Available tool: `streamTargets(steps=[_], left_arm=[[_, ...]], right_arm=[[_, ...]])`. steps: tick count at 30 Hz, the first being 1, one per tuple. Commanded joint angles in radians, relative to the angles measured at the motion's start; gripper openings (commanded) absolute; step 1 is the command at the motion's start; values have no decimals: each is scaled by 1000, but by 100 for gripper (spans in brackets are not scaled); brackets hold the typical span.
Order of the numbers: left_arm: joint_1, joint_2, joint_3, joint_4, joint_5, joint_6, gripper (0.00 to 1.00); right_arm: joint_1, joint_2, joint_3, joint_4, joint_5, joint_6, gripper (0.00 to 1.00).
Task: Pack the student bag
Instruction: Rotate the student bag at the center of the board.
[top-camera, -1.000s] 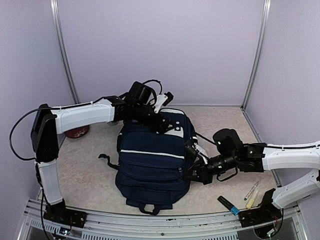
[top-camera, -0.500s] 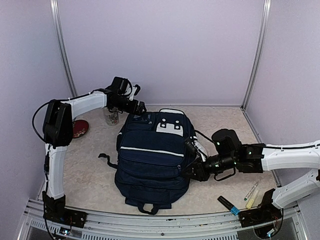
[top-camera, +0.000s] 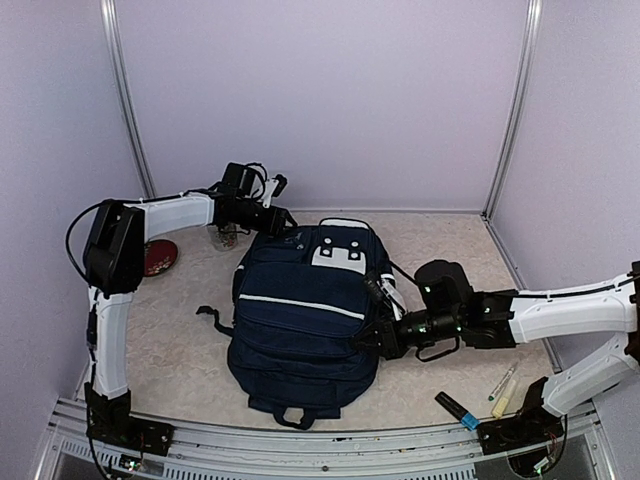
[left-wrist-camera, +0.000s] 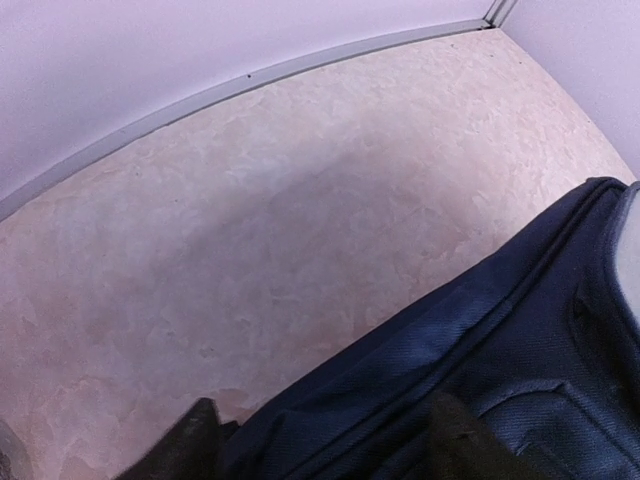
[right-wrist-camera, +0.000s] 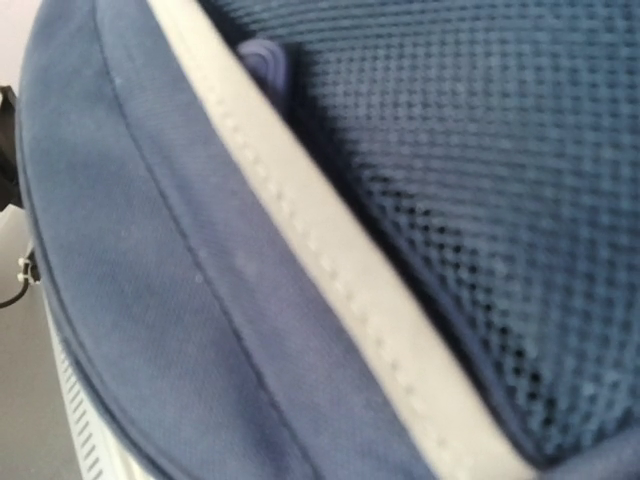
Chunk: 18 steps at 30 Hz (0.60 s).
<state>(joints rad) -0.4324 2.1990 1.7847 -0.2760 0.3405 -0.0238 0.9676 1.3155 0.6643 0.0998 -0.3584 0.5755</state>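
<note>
Centrally in the top view, the student bag (top-camera: 305, 320) is laid flat on the table (top-camera: 170, 345), its white patch (top-camera: 338, 255) with square holes turned toward the upper edge of the frame. At the bag's upper left corner the left gripper (top-camera: 287, 222) is held over the top edge, its dark fingertips (left-wrist-camera: 190, 448) spread apart with nothing clamped between them. The right gripper (top-camera: 384, 342) is pressed against the bag's right side and is closed. Whether fabric is pinched cannot be told, since its wrist view is filled by navy cloth, a pale trim (right-wrist-camera: 300, 230) and mesh (right-wrist-camera: 480, 180). A clear cup (top-camera: 222, 237) and a red round object (top-camera: 158, 257) are seen at the left, just below the left arm. A black marker with a blue cap (top-camera: 457, 410) and two pale pens (top-camera: 503, 398) are seen at the lower right, well apart from the bag.
</note>
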Motion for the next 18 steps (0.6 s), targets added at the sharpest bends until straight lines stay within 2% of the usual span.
streamTargets(steps=[1,5,6,7,12,16,17,18], left_arm=[[-19,-28,-85,-36,126,-17,46],[1,-112,-226,55,152,-97,9],[5,-140,-271,82,153,-115,2],[6,-175,-319,108,149,-130,0],[-15,-383,-603,201,85,-204,0],[-111,-594,-782,201,-28,-223,0],[-146,-634,-810,186,-64,-218,4],[-182,-671,-831,167,-102,-206,16]], right_arm=[[14,-51,-22,4,99,84,0],[-103,-153,-41,-45,188,119,0],[-146,-173,-45,-51,187,110,0],[-197,-187,-43,-53,176,86,0],[-407,-134,26,-67,92,-99,0],[-449,-41,170,-154,69,-309,0],[-449,-23,217,-177,74,-346,0],[-449,-10,250,-200,79,-377,0]])
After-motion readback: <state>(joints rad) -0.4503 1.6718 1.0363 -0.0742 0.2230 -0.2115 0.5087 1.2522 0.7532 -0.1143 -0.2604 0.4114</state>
